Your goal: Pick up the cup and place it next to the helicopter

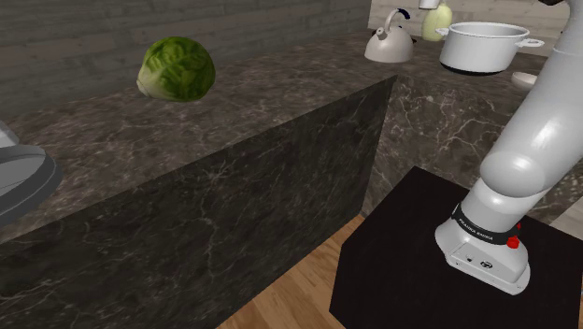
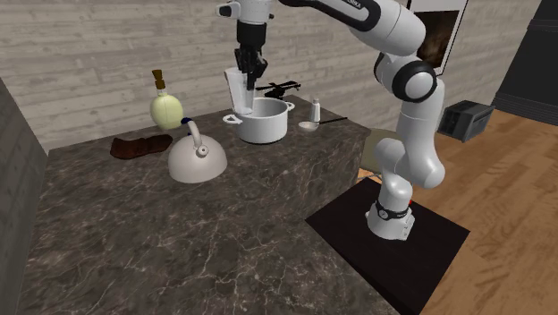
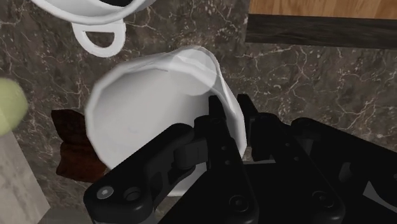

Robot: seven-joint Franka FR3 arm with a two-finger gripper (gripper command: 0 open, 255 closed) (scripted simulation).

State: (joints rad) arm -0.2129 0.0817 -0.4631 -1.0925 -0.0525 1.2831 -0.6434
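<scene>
Gripper (image 2: 249,70), fingers (image 3: 219,137) nearly closed, is clasping the white cup (image 2: 236,91) by its wall, just beside the white pot (image 2: 266,123) near the back edge of the counter (image 2: 179,233).

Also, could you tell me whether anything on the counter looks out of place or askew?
Nothing looks spilled or broken. The pincer grips the cup off-centre, by one wall at its rim, beside the white pot. A small black helicopter sits on the counter beyond that pot, an odd thing among kitchenware.
</scene>
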